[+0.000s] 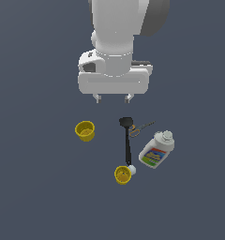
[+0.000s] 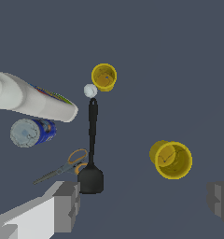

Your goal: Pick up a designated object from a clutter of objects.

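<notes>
The black utensil (image 1: 127, 143) lies flat, its small flat head (image 1: 126, 123) toward the arm and its rounded handle end by a tiny white ball (image 1: 131, 169). In the wrist view the utensil (image 2: 92, 140) has its head (image 2: 90, 179) close to one finger (image 2: 65, 205). My gripper (image 1: 113, 98) hangs open and empty above the surface, just behind the head; in the wrist view the gripper (image 2: 143, 203) holds nothing between its jaws. Small scissors (image 1: 140, 129) with orange-brown loops lie beside the head, also seen in the wrist view (image 2: 62, 168).
A yellow cup (image 1: 85, 131) stands at the exterior view's left; a second one (image 1: 122, 175) sits by the handle end. A white bottle (image 1: 156, 150) with a blue-yellow label stands at the right. The wrist view shows both cups (image 2: 172, 159) (image 2: 104, 77), the ball (image 2: 90, 90) and the bottle (image 2: 30, 100).
</notes>
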You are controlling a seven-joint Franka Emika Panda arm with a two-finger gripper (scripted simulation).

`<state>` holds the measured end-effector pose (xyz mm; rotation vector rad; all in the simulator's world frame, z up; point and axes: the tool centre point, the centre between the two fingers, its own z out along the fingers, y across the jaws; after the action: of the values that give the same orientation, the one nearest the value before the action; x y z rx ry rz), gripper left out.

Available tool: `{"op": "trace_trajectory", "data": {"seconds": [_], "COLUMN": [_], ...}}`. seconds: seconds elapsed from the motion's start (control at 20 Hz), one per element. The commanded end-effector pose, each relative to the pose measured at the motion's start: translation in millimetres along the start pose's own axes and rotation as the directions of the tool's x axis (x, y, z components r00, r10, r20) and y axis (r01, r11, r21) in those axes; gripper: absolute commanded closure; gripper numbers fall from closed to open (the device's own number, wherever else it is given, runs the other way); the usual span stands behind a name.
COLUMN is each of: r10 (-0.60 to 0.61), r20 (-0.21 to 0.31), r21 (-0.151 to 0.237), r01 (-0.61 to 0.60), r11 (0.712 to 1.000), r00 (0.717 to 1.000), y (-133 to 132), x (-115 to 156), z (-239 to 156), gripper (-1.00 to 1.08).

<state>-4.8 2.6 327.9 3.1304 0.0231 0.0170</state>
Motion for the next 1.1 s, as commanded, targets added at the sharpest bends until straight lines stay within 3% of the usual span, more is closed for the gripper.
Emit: {"op": "trace_trajectory", "data": {"seconds": [0.0,0.45,1.05], "r10": [0.000,0.037,0.030], "r20": [0.000,-0.023,-0.019], "r21": [0.000,0.018,0.011], "r01": [0.000,-0.037,-0.030], "r11": [1.000,0.999,0.999], "r00": [1.000,0.999,0.999], "y": [0.0,24.5,12.1], "x": [0.0,5.6,9.5], "z": [0.0,-4.1,25.5], "gripper": [-0.92,-0.92,-0.92]}}
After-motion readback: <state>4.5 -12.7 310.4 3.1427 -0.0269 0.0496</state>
